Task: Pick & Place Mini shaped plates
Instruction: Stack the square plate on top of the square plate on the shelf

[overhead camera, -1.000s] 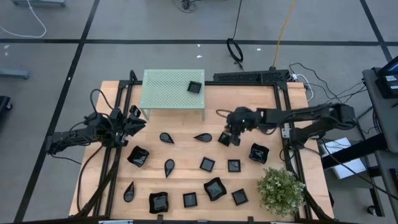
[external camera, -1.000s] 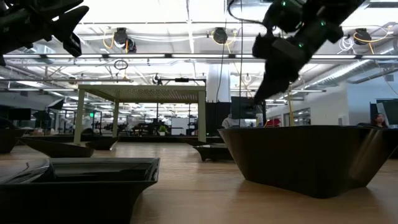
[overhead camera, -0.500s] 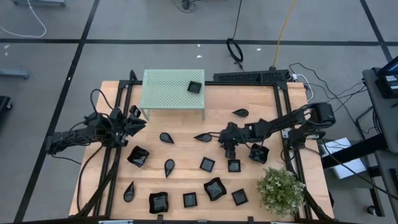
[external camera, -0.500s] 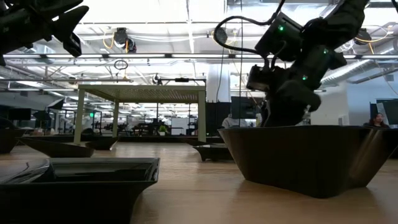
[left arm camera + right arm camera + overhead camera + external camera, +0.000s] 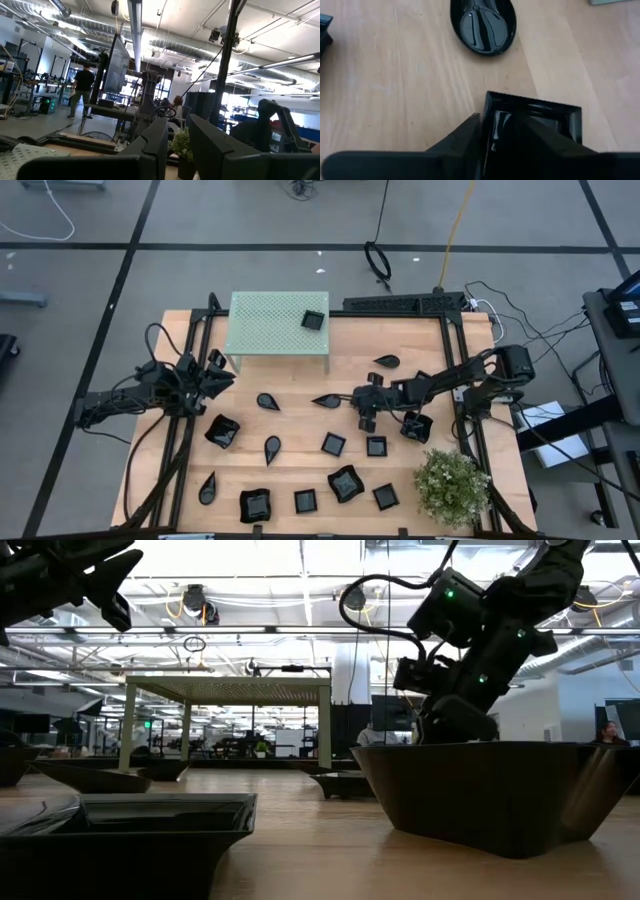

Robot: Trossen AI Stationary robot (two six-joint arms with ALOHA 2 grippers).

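The little plates (image 5: 333, 444) scattered about are all glossy black, and the leaf-shaped one (image 5: 482, 25) shows fine ribs catching the light. They sit on a pale wooden tabletop (image 5: 300, 420) with faint grain. The platform (image 5: 270, 320) is light green, dotted all over with holes. Both arms are dark.

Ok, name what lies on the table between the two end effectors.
A leaf plate nearer the left end effector, and a second leaf plate just short of the right end effector; otherwise bare table. The high view shows it.
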